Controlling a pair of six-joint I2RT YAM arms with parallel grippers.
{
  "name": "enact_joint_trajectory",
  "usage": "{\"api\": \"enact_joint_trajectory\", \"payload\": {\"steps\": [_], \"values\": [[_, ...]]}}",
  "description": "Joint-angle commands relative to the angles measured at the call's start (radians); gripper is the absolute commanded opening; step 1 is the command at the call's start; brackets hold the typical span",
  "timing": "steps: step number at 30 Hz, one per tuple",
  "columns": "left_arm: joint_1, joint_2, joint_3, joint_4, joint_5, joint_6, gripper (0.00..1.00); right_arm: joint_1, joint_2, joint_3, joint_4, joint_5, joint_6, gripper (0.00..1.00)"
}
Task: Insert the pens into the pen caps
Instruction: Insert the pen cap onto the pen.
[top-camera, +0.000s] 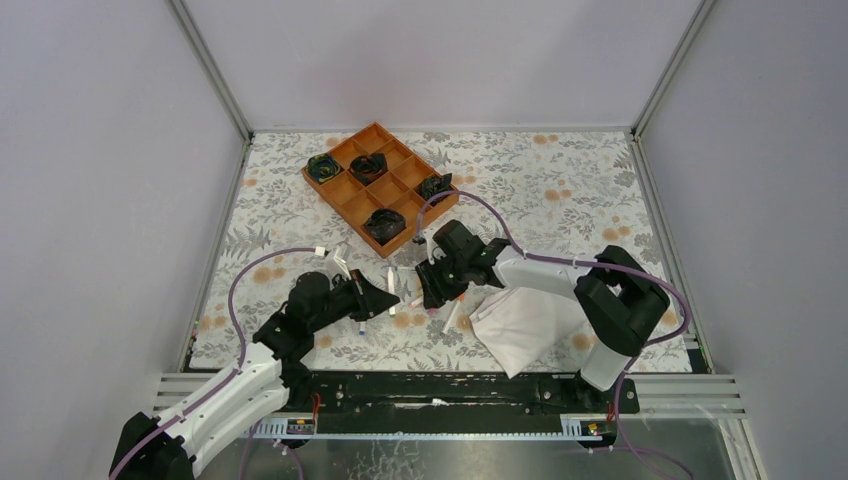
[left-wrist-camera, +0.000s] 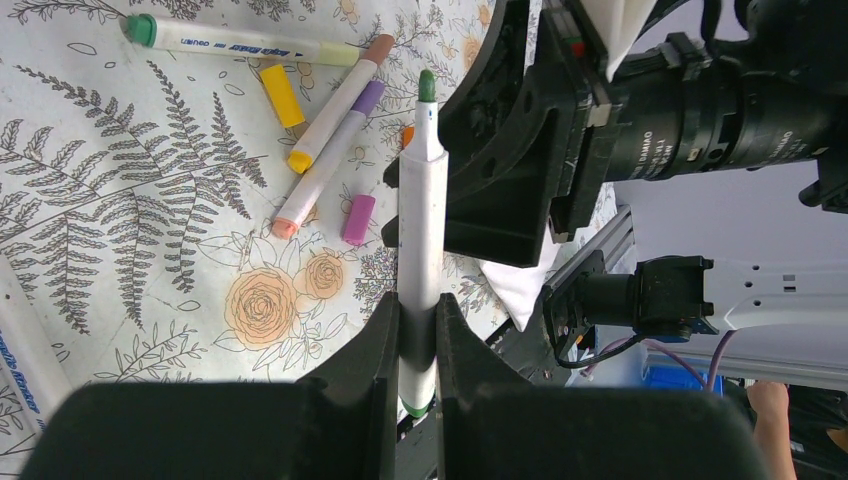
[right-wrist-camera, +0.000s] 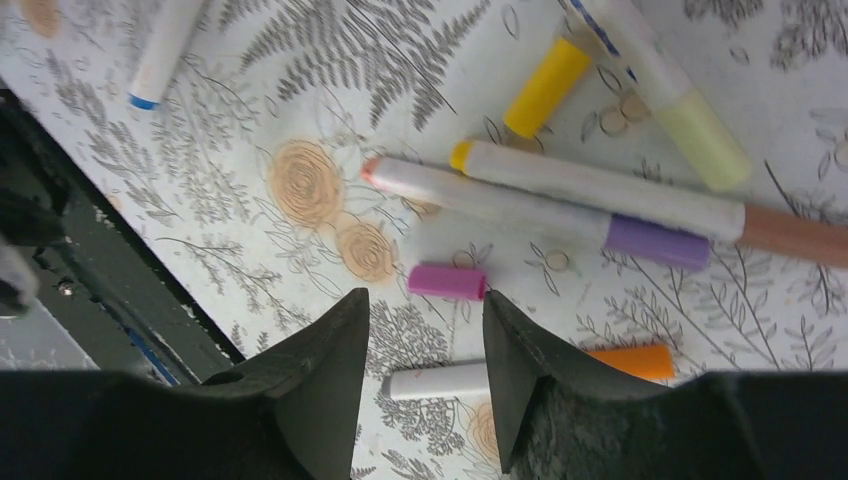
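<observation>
An orange nine-compartment tray (top-camera: 411, 172) sits at the counter's far edge, near the middle, with dark crumpled bundles (top-camera: 368, 165) in four compartments. A folded white cloth (top-camera: 520, 325) lies toward the near right corner on the floral covering (top-camera: 560, 190).

Plain lilac walls (top-camera: 90, 200), aluminium corner posts (top-camera: 212, 72), floral tablecloth (top-camera: 560, 190)

White green-tipped pen (left-wrist-camera: 421, 220) uncapped; pink cap (left-wrist-camera: 358, 218) lying flat.

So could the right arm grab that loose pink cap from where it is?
Probably yes: the right gripper hangs open right over the pink cap, which lies clear of the pens.
</observation>
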Motion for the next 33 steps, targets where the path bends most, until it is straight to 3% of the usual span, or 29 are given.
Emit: {"api": "enact_joint_trajectory", "payload": {"steps": [1, 10, 23, 29, 33], "values": [[0.006, -0.008, 0.012, 0.015, 0.015, 0.003, 0.0, 0.006, 0.029, 0.069, 0.045, -0.086, -0.076, 0.52], [0.006, -0.005, 0.011, 0.017, 0.02, 0.004, 0.0, 0.014, 0.095, 0.111, 0.019, -0.095, -0.123, 0.52], [0.007, -0.008, 0.006, 0.021, 0.024, 0.006, 0.0, 0.05, 0.044, 0.008, -0.039, -0.06, -0.105, 0.53], [0.007, -0.019, 0.004, 0.013, 0.023, 0.004, 0.0, 0.117, 0.02, 0.005, -0.11, 0.056, -0.1, 0.5], [0.008, -0.025, 0.004, 0.009, 0.021, 0.004, 0.0, 0.157, 0.038, 0.031, -0.164, 0.211, -0.081, 0.47]]}}
